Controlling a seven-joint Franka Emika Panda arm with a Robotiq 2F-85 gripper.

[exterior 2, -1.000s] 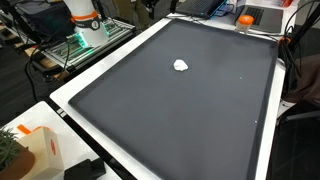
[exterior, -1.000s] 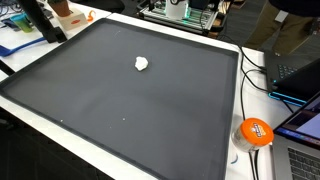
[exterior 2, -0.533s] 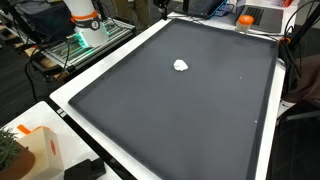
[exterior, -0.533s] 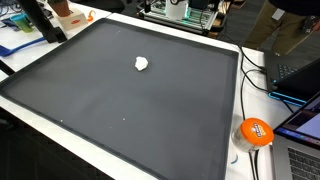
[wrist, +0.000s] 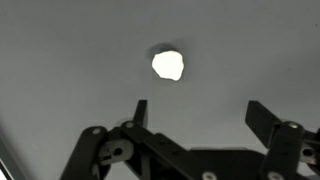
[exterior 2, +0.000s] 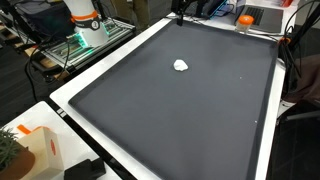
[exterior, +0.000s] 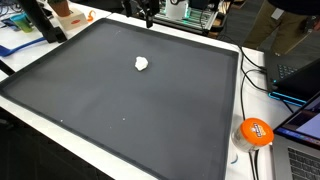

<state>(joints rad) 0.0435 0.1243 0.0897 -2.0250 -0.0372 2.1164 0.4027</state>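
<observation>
A small white crumpled lump (exterior: 142, 64) lies on a large dark mat (exterior: 110, 100) that covers the table. It shows in both exterior views (exterior 2: 181, 66) and in the wrist view (wrist: 167, 65). My gripper (wrist: 195, 108) is open and empty, high above the mat, with the lump below and ahead of its fingertips. In both exterior views only the gripper's dark tip shows at the top edge (exterior: 147, 10) (exterior 2: 181, 9), well above the lump and apart from it.
An orange round object (exterior: 255, 131) sits off the mat's corner by cables and laptops (exterior: 295, 70). A white and orange robot base (exterior 2: 85, 20) stands beyond the mat. A beige box (exterior 2: 35, 150) and a plant sit near a corner.
The gripper's tip has come into view at the top edge of one exterior view and has moved right in the other. The white lump has not moved.
</observation>
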